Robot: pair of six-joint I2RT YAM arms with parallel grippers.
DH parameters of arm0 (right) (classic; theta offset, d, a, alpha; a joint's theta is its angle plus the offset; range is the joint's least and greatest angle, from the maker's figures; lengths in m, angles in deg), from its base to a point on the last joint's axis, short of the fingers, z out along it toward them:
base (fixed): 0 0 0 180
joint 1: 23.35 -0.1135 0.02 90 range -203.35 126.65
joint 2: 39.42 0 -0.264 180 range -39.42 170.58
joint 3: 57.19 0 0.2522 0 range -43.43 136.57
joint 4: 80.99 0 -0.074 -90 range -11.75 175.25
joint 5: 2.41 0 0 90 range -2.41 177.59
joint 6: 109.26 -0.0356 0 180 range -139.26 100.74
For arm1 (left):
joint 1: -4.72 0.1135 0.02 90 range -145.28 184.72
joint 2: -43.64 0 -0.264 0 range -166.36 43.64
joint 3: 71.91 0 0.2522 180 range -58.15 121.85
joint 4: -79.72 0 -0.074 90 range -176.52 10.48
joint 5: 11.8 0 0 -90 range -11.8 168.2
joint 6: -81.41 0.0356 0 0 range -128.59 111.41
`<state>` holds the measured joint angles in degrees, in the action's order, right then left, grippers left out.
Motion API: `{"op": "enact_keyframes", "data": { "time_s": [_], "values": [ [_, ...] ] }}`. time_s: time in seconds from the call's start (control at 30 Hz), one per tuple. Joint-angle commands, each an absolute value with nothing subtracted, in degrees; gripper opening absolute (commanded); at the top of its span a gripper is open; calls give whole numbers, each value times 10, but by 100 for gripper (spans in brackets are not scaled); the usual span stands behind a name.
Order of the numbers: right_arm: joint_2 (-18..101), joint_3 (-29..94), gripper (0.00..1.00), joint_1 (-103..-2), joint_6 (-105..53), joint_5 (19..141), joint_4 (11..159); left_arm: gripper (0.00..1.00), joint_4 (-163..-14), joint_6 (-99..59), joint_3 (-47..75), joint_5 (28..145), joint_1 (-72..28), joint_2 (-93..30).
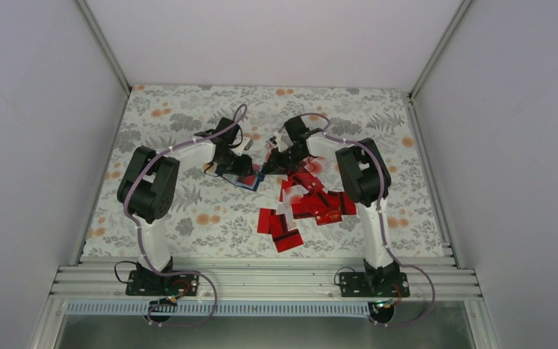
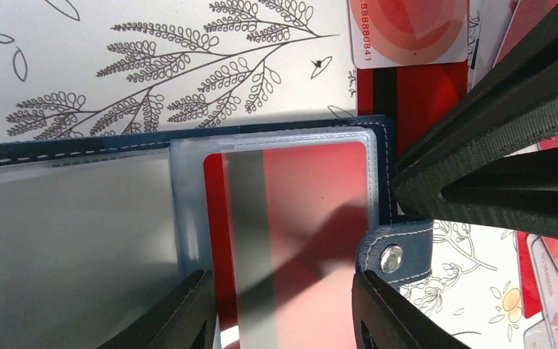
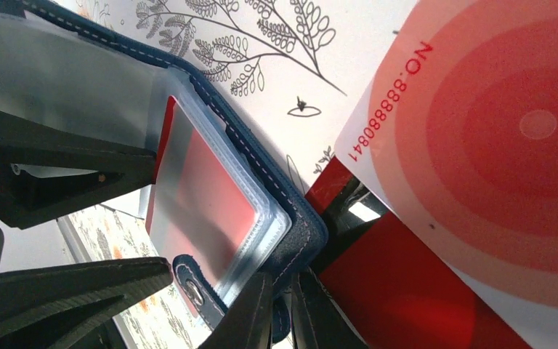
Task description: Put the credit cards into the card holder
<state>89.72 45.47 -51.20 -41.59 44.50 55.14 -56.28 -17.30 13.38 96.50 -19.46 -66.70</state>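
Note:
The navy card holder (image 1: 241, 178) lies open on the floral table, its clear sleeves up. In the left wrist view a red card with a grey stripe (image 2: 298, 218) sits inside a sleeve of the holder (image 2: 80, 149). My left gripper (image 2: 283, 313) is open, with one finger on each side of that card. My right gripper (image 3: 285, 313) is shut on the holder's navy corner edge (image 3: 301, 218), beside the snap tab. The sleeved card also shows in the right wrist view (image 3: 203, 196). Several loose red cards (image 1: 312, 203) lie right of the holder.
A white card with red circles and a printed number (image 3: 494, 131) lies just beyond the holder, over a red card (image 3: 407, 291) with a black stripe. My two grippers (image 1: 236, 161) (image 1: 267, 169) are close together over the holder. White walls and metal rails (image 1: 261, 280) enclose the table.

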Motion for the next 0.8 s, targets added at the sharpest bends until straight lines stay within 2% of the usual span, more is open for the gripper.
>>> {"op": "enact_keyframes", "data": {
  "time_s": [0.0,0.33,0.77],
  "values": [
    [935,462,9,-520,-418,486,537,47,-591,-197,119,1012,-197,-661],
    [924,470,9,-516,-406,508,530,49,-579,-298,102,1012,-190,-609],
    [883,509,11,-510,-380,561,483,58,-577,-314,49,1026,-187,-542]
  ]
}}
